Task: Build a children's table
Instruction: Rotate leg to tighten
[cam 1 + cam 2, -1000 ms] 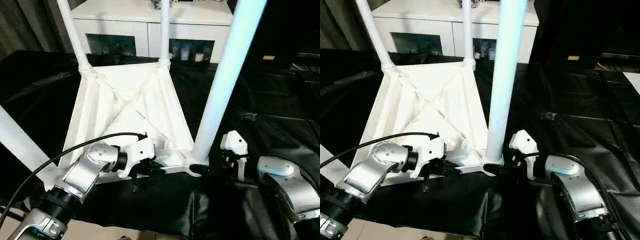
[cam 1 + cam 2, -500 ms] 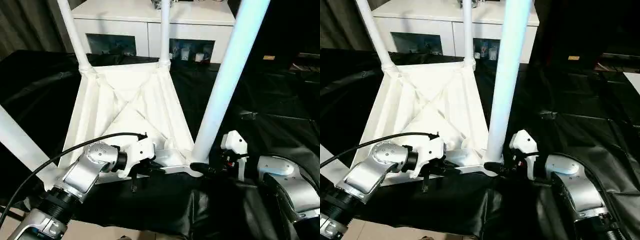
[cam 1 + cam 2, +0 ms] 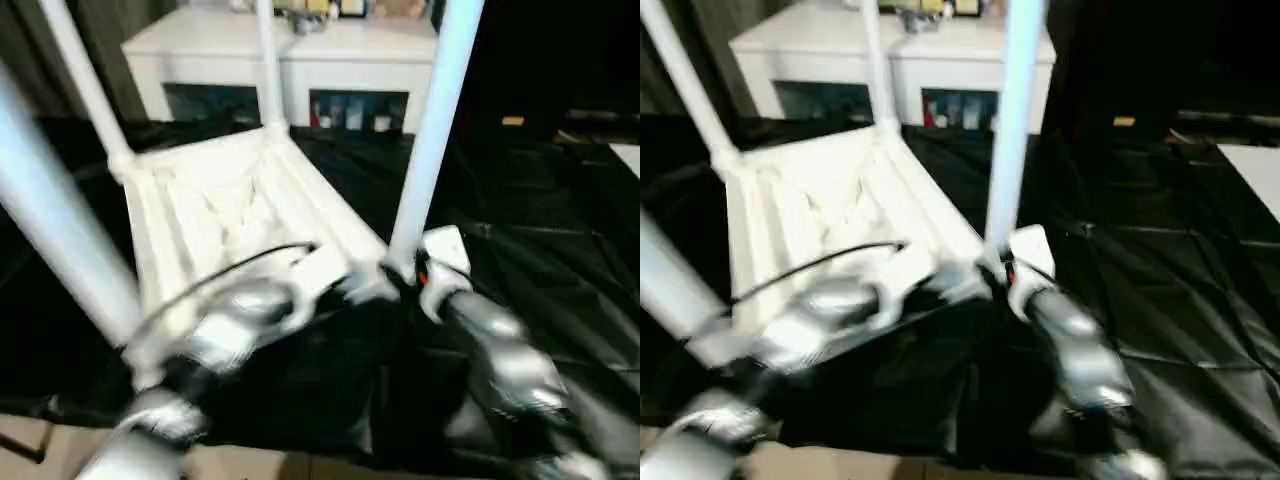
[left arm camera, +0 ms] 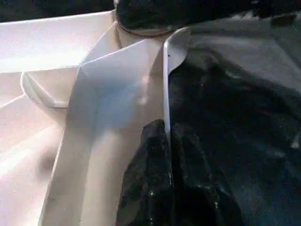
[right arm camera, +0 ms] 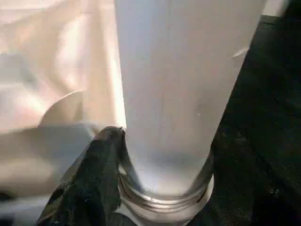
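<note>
The white tabletop [image 3: 230,210] lies underside up on black cloth, with all four white legs standing in its corner sockets. In the left wrist view my left gripper [image 4: 168,136] is shut on the thin near rim [image 4: 165,84] of the tabletop, close to the near right corner. My right gripper [image 3: 402,282] is at the foot of the near right leg [image 3: 430,130]. In the right wrist view a black finger [image 5: 101,174] presses against that leg [image 5: 178,84] just above the socket collar [image 5: 164,200]. The near left leg [image 3: 55,220] rises at the picture's left.
A white cabinet [image 3: 300,65] with glass doors stands right behind the tabletop. Black cloth [image 3: 540,220] covers the surface all around and stretches off to the right. A strip of light floor [image 3: 60,440] runs along the near left edge.
The whole head picture has swung and blurred, so the camera moved. Both grippers stay at the tabletop's near right corner, which now sits higher in the picture.
</note>
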